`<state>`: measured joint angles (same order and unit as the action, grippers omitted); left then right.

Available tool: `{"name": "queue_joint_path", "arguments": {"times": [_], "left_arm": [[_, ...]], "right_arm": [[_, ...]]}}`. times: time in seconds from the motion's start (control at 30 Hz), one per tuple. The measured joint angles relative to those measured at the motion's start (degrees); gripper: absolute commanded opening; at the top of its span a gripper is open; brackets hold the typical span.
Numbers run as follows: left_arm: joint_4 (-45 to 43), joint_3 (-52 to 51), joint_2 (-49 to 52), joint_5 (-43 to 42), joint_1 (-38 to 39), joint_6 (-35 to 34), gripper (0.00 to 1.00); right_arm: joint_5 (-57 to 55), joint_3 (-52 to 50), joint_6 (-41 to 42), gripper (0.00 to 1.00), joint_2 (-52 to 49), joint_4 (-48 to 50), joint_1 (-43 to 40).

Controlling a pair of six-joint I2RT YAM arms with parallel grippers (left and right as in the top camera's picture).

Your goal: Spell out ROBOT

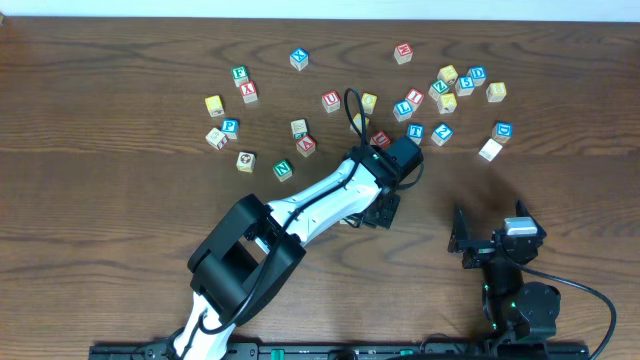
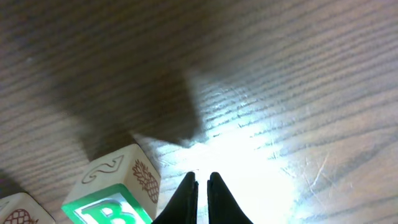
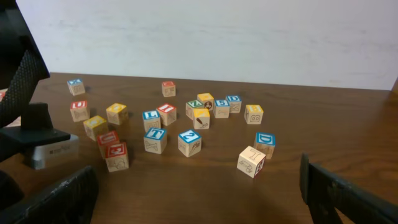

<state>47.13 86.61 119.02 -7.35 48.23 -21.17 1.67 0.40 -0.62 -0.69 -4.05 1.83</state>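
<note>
A wooden cube with a green B (image 2: pixel 111 210) stands just left of my left gripper (image 2: pixel 202 185), which is shut and empty, its tips close over bare wood. Another cube (image 2: pixel 17 213) shows at the lower left corner; its letter is hidden. From overhead, the left gripper (image 1: pixel 381 212) points down at the table's middle and the arm hides the B cube. A blue T cube (image 3: pixel 155 138) and yellow-faced cubes (image 3: pixel 116 113) (image 3: pixel 201 117) sit in the far cluster. My right gripper (image 3: pixel 196 186) is open and empty, well short of them (image 1: pixel 488 238).
Several lettered cubes lie scattered across the far half of the table: a green N cube (image 1: pixel 283 170), red-lettered cubes (image 3: pixel 116 155), a blue D cube (image 3: pixel 265 142) and a tilted pale cube (image 3: pixel 250 161). A white wall bounds the far edge.
</note>
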Motion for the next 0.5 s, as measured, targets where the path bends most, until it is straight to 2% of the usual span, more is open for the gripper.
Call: {"name": "queue_joint_path", "arguments": {"times": [0.5], "left_arm": [[2.12, 0.00, 0.00, 6.43, 0.00, -0.22, 0.08]], "right_arm": [[0.00, 0.00, 0.00, 0.99, 0.00, 0.02, 0.00]]}}
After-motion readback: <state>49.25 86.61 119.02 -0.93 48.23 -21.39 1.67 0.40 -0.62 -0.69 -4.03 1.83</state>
